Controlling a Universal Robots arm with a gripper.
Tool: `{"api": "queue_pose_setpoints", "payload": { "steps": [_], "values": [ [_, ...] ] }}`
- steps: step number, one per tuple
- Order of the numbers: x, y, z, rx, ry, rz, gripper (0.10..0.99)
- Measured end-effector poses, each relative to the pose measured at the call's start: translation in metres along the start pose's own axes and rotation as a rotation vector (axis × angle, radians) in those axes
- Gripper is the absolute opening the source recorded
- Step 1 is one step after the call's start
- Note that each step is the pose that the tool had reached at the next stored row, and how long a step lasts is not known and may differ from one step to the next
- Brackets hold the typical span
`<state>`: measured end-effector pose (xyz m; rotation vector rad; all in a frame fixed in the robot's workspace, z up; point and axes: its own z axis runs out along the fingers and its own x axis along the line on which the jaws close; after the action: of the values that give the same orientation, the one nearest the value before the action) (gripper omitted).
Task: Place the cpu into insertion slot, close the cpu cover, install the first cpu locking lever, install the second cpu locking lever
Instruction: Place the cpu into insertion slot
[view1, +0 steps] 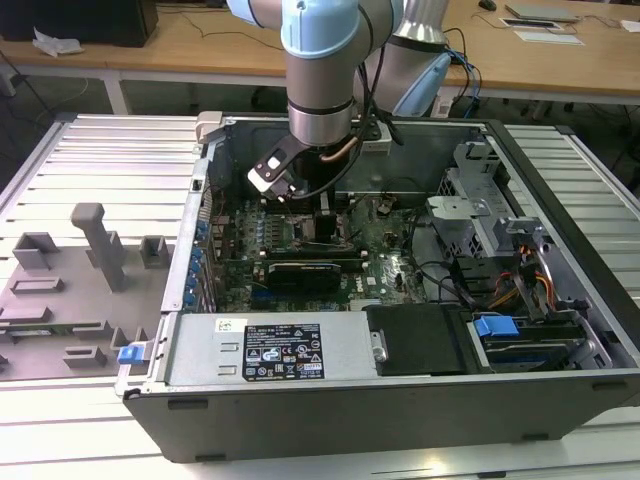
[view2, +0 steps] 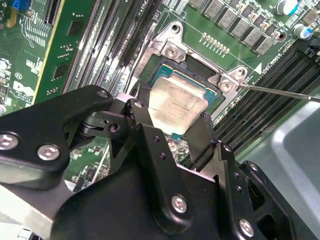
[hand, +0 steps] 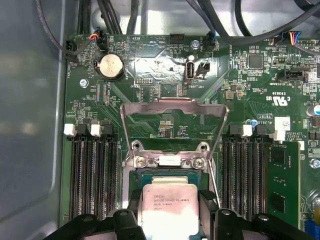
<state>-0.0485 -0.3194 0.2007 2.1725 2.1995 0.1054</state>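
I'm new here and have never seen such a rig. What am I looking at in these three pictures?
A robot arm reaches down into an open computer case lying on a slatted metal table; that is the exterior view, from a camera off the arm. Both wrist views come from cameras riding on the arm, looking at the motherboard. There the black tool grips the cpu, a flat silver chip, at the insertion slot. The cpu cover, a metal frame, stands flipped open beside the slot. On the table, at the exterior view's left, lie grey fixtures.
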Motion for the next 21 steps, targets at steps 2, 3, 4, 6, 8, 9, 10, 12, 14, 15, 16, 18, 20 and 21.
{"api": "queue_pose_setpoints", "payload": {
  "steps": [2, 3, 4, 6, 8, 9, 10, 12, 14, 15, 16, 18, 20, 21],
  "values": [
    [0.0001, -0.0001, 0.0009, 0.0, 0.0001, 0.0, 0.537],
    [0.0001, -0.0001, 0.0009, 0.0, 0.0, 0.0, 0.537],
    [0.0001, -0.0001, 0.0009, 0.0, 0.0, 0.0, 0.537],
    [0.0001, -0.0001, 0.001, 0.0, 0.0001, 0.0, 0.537],
    [0.0001, -0.0001, 0.001, 0.0, 0.0001, 0.0, 0.537],
    [0.0001, -0.0001, 0.001, 0.0, 0.0001, 0.0, 0.549],
    [0.0001, -0.0001, 0.0011, 0.0, 0.0002, 0.0, 0.549],
    [0.0001, -0.0001, 0.0011, 0.0, 0.0001, 0.0, 0.616],
    [0.0001, -0.0001, 0.001, 0.0, 0.0001, 0.0, 0.616],
    [0.0001, 0.0, 0.0001, 0.0, 0.0002, 0.0, 0.616],
    [0.0001, 0.0001, -0.0011, 0.0, 0.0001, 0.0, 0.616],
    [0.0001, 0.0004, -0.0055, 0.0, 0.0001, 0.0, 0.616],
    [0.0002, 0.0007, -0.0091, 0.0, 0.0002, 0.0, 0.616],
    [0.0002, 0.0009, -0.0118, 0.0, 0.0001, 0.0, 0.616]
  ]
}}
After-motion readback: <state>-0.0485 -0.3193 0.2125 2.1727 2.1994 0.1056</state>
